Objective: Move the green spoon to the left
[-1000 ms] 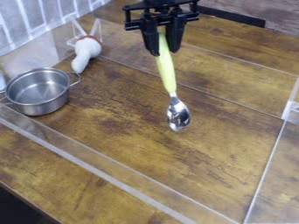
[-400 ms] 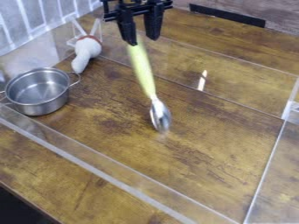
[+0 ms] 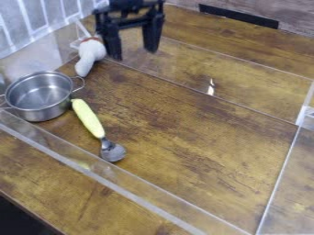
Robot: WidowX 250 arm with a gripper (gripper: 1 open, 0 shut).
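The spoon (image 3: pixel 90 123) lay on the wooden bench (image 3: pixel 185 151), just to the right of the pot (image 3: pixel 40 95) as we looked at it. Its handle was yellow-green, and its small shiny bowl pointed toward us and a bit to the right. The top of the handle was up near the pot's side, and the bowl end was farther down the bench.

The claw (image 3: pixel 130 53) was up at the top of our view, behind the spoon and well apart from it. It was black and looked blurry. We saw its two fingers spread wide, with a gap between them, and it had hold of nothing.

The pot was round, silver and open at the top, with thin wire handles. It sat at the left side of our view. Behind it we saw a white toy (image 3: pixel 87 56), near the claw. We could not tell just what the toy was. A small white mark (image 3: pixel 211 87) showed on the bench, over to the right of the claw.
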